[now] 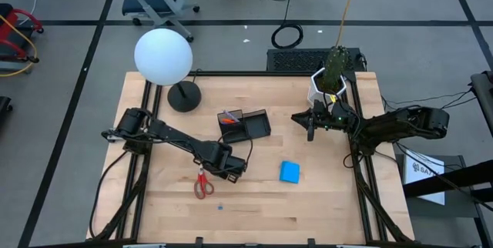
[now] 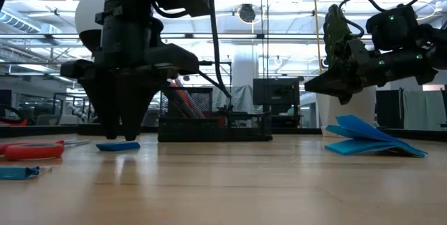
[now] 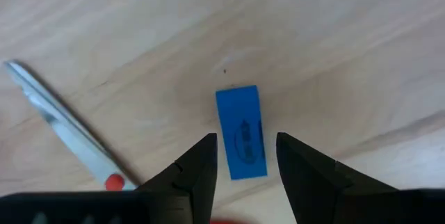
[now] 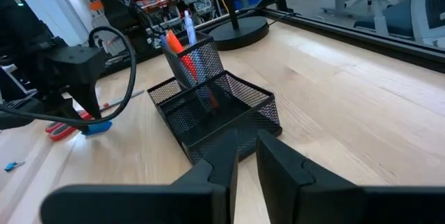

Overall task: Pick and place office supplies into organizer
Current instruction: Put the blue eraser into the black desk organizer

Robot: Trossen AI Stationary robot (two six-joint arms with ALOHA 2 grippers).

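Left gripper [image 3: 247,156] spread, empty, above eraser [image 3: 241,132] — light, stiff, flat; pinch long sides. Right gripper [image 4: 247,153] nearly closed, empty

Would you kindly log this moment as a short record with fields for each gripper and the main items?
left gripper: open, low over the table, fingers either side of the blue eraser, not yet closed on it
right gripper: raised near the white pot, holding nothing
scissors: flat on the table beside the left gripper
organizer: pens standing in its taller compartment
blue notepad: on the table, between the arms
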